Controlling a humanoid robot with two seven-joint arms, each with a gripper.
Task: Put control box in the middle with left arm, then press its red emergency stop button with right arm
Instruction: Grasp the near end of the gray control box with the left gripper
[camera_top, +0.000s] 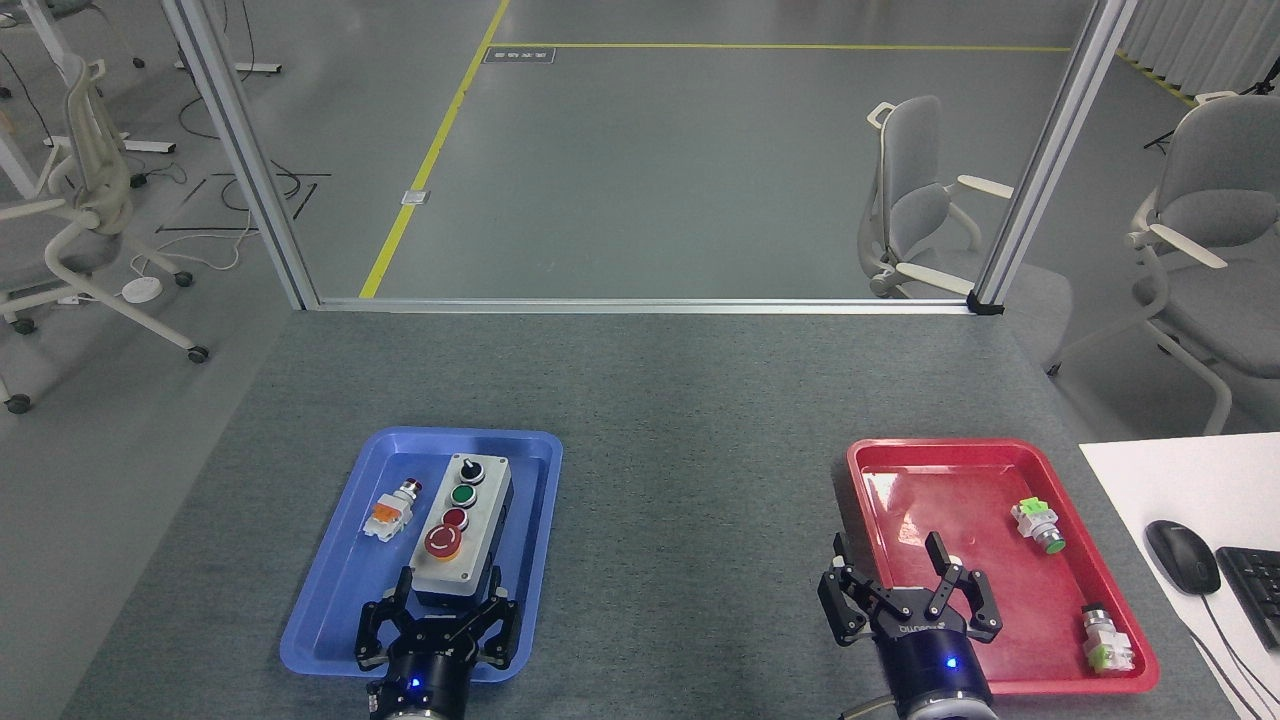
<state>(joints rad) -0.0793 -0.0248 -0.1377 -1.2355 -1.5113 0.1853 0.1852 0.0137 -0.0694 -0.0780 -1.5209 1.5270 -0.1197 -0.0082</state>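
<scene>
Both claws, left (445, 590) and right (890, 560), spread open.

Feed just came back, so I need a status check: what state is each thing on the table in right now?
Control box: flat in the blue tray, ungrasped.
Red emergency stop button: untouched.
Left claw: open, at the box's near end.
Right claw: open, empty, over the red tray.
Loose push-buttons: one in blue tray, two in red.
</scene>
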